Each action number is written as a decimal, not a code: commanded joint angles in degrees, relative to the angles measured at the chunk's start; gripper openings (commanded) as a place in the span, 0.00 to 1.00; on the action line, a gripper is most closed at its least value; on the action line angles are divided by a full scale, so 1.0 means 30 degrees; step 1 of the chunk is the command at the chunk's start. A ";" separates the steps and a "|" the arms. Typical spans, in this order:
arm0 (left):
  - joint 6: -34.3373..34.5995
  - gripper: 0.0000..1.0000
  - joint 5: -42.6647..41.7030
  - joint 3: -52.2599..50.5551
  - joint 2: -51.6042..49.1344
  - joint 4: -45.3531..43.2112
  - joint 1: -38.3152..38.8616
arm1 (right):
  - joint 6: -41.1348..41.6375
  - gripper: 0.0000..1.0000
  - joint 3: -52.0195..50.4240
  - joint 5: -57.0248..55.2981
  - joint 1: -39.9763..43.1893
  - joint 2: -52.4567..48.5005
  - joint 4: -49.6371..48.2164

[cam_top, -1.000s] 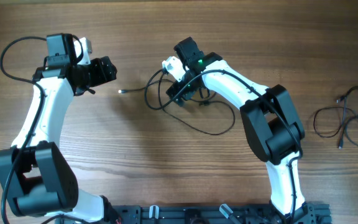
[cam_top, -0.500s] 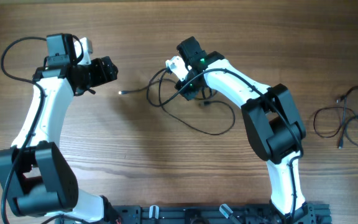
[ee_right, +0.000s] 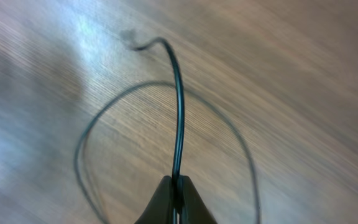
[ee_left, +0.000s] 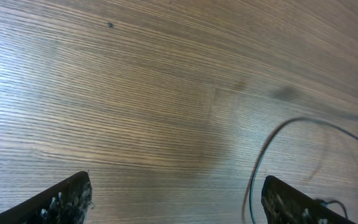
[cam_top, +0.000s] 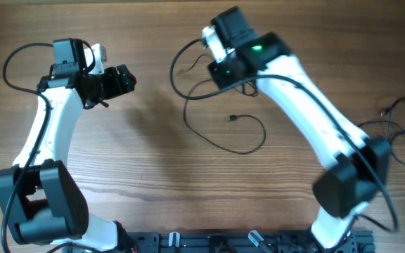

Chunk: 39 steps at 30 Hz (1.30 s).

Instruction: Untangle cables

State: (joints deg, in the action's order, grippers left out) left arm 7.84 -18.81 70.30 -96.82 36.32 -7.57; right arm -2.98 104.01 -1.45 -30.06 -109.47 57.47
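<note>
Evidently the right gripper [ee_right: 176,183] clamps one cable [ee_right: 179,112], which apparently loops away beyond it.

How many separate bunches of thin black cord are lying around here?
2. The middle bunch lies in the centre, one strand pinched in the right gripper. The far bunch lies at the right edge, partly hidden behind the right arm. More may be hidden.

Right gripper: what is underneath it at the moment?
The right gripper is shut on a thin black cable; below it a cable loop shows against the wooden table. Whether that loop rests on the wood is unclear, and overhead the wrist covers the pinch.
</note>
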 commanded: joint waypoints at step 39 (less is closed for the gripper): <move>0.0029 0.90 -0.0954 -0.0109 0.0488 0.1202 -0.0015 | 0.0809 0.49 -1.3923 0.0328 0.0656 0.0692 -1.0921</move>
State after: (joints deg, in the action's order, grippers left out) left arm 7.81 -20.95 70.30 -96.73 39.92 -7.57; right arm 4.10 62.70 1.43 -28.10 -106.94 24.75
